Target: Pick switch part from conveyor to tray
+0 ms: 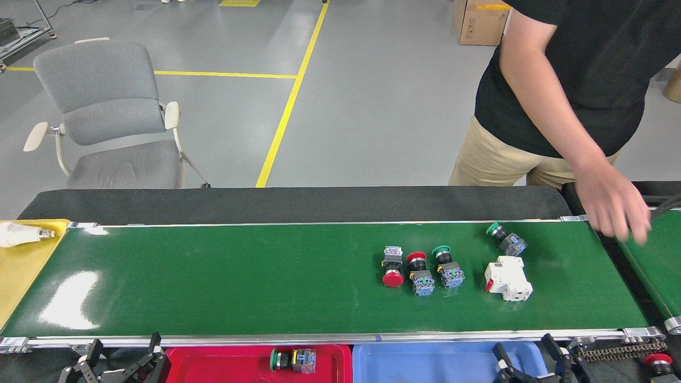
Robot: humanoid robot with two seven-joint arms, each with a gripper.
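Note:
The conveyor [239, 276] runs across the head view as a dark-green belt. On its right part lie several switch parts: a red mushroom button [393, 267], a red button [420, 270], a green button [448, 264], another green button [505, 239] and a white breaker [508, 277]. The red tray [213, 364] below the front rail holds one green button switch [291, 360]. My left gripper [125, 351] is open beside the red tray's left end. My right gripper [524, 355] is open over the blue tray [425, 364], holding nothing.
A person leans in at the back right, one hand [612, 213] over the conveyor's right end. A second green belt [652, 266] sits at the right edge. A yellow tray [21, 260] with a light bulb [21, 234] is at left. A grey chair [106, 117] stands behind.

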